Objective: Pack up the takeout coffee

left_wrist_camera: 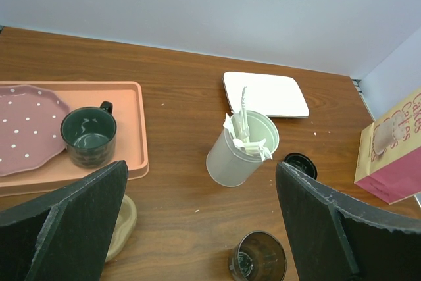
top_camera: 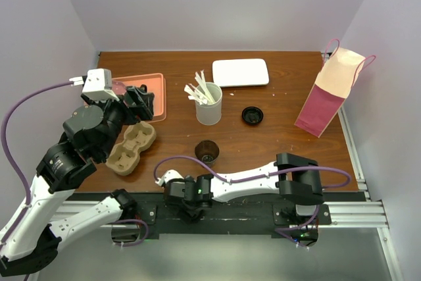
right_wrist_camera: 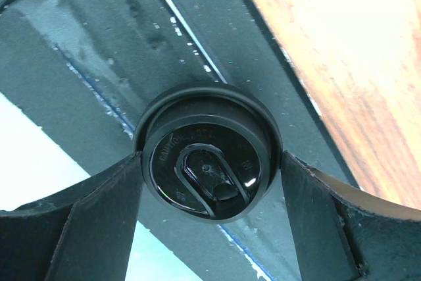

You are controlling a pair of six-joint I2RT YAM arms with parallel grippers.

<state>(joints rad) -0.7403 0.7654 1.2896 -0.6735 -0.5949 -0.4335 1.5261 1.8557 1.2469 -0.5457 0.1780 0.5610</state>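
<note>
In the right wrist view the takeout coffee (right_wrist_camera: 207, 162) shows from above as a round black lid with a sip slot. It lies over the black rail past the table's front edge. My right gripper (right_wrist_camera: 210, 162) has a finger against each side of the lid's rim. From above, that gripper (top_camera: 191, 202) sits low at the near edge, and its own body hides the cup. My left gripper (left_wrist_camera: 200, 189) hangs open and empty above the table's left side, over the orange tray.
An open dark cup (top_camera: 207, 151) stands mid-table, with a loose black lid (top_camera: 252, 115) behind it. A white cup of stirrers (top_camera: 209, 103), a white plate (top_camera: 240, 72) and a pink paper bag (top_camera: 329, 93) stand further back. The orange tray (left_wrist_camera: 125, 97) holds a dark mug (left_wrist_camera: 89, 136).
</note>
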